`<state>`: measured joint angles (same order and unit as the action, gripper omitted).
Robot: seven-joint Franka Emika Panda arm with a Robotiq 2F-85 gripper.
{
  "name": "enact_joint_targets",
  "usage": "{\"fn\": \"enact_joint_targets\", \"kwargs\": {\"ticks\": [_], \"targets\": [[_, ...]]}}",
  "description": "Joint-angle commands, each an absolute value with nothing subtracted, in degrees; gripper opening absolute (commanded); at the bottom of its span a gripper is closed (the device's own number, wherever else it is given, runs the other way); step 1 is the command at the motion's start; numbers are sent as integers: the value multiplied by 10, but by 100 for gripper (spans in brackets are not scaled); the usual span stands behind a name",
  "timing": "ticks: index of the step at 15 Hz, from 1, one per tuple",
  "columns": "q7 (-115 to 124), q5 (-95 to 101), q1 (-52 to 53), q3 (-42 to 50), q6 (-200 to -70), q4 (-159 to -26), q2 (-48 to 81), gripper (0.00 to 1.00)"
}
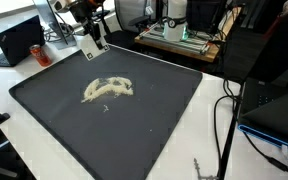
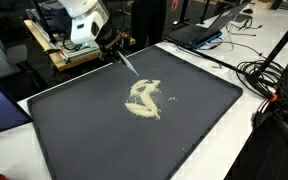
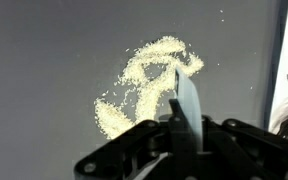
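Clearly the flat pale blade (image 3: pixel 187 100) was the held thing: the gripper (image 2: pixel 111 44) had its fingers pressed onto the blade's upper end, pinching it, so the free lower edge stuck out past the fingertips and slanted down toward the tray. In an exterior view the blade (image 1: pixel 92 46) hung over the tray's far edge, above the surface as far as could be told, and well apart from the grains. Held by its top like that, its whole working edge was left bare.

Out from it, the pile of pale grains (image 2: pixel 143 98) lay near the middle of the dark tray (image 1: pixel 159 110), spread in a loose curled shape with a few strays beside it. The wrist view looked along the blade at the pile, so the two were roughly in line.

The tray rested on a white table (image 2: pixel 239 150). A laptop (image 1: pixel 19 40) sat beyond the tray's corner, and black cables (image 2: pixel 269 75) trailed along one side.
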<state>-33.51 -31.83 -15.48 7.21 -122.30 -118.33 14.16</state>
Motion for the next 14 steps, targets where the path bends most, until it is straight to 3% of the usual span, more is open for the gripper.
{"fn": "enact_joint_targets", "kwargs": {"ticks": [1,14], "targets": [[-348,-385,-188,68,-1194,-1146,184,1],[-264,-552,-228,91,-1190,-1148,219,1]]}}
